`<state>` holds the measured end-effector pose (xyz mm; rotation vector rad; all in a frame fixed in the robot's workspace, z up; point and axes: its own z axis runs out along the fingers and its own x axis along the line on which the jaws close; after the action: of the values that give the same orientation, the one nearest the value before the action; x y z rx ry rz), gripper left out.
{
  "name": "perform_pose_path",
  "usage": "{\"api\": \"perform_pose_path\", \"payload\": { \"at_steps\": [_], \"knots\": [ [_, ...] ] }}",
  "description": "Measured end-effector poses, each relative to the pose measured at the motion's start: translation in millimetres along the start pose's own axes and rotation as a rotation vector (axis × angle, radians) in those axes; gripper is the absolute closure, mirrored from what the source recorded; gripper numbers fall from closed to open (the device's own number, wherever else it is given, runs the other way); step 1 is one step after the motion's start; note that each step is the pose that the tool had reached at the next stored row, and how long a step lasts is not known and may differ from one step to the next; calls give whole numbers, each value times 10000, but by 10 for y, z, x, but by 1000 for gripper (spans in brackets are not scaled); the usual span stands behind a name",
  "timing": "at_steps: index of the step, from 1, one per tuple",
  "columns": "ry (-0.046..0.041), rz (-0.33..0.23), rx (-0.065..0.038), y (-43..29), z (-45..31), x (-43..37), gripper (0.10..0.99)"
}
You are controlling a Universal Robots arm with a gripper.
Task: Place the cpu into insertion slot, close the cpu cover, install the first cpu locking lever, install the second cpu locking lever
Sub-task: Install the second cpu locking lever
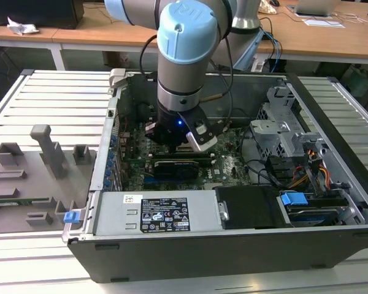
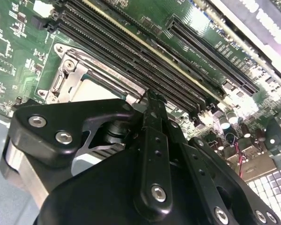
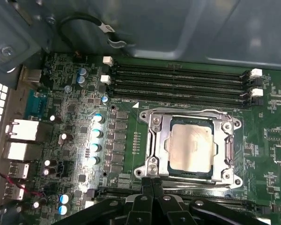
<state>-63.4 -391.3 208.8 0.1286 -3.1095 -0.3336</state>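
Note:
The cpu (image 3: 192,145), a silver-grey square chip, lies flat in the insertion slot (image 3: 145,171) on the green board. The cpu cover (image 3: 160,145), a silvery frame, lies down around the chip's face. A thin wire lever (image 3: 187,113) runs along the socket side nearest the memory slots. My gripper (image 3: 152,183) is shut, fingertips together with nothing between them, right at the socket's opposite edge. In the second wrist view a black finger (image 2: 152,112) stands beside the cpu (image 2: 91,91) and cover (image 2: 77,70). The exterior view shows the gripper (image 1: 184,144) low inside the open computer case.
Long black memory slots (image 3: 178,82) lie beside the socket, with capacitors (image 3: 97,133) and rear ports (image 3: 21,136) nearby. In the case sit a black card (image 1: 172,165), power supply (image 1: 165,214), drive cage (image 1: 282,131) and cables (image 1: 306,168). A grey fixture plate (image 1: 30,177) lies at the exterior view's left.

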Motion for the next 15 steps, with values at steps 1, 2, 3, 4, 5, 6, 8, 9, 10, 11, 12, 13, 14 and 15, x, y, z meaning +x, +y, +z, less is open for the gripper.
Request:
{"api": "perform_pose_path", "payload": {
  "at_steps": [1, 2, 3, 4, 5, 6, 8, 9, 10, 11, 12, 13, 14, 15],
  "knots": [
    [-11, -2, -103, -7, 7, 14, 980],
    [-20, -7, -183, -19, 22, 20, 980],
    [-23, -6, -202, -24, 32, 20, 980],
    [-25, -6, -216, -29, 40, 22, 980],
    [-29, -7, -244, -35, 46, 30, 980],
    [-35, -9, -275, -38, 49, 38, 980],
    [-51, -13, -353, -40, 56, 58, 980],
    [-61, -15, -412, -42, 63, 68, 980],
    [-64, -18, -440, -43, 69, 69, 980],
    [-66, -19, -478, -45, 81, 70, 980],
    [-71, -21, -529, -48, 93, 71, 980],
    [-75, -23, -560, -51, 105, 71, 980],
    [-74, -25, -578, -52, 110, 73, 980],
    [-77, -26, -597, -52, 115, 76, 980]
  ]
}}
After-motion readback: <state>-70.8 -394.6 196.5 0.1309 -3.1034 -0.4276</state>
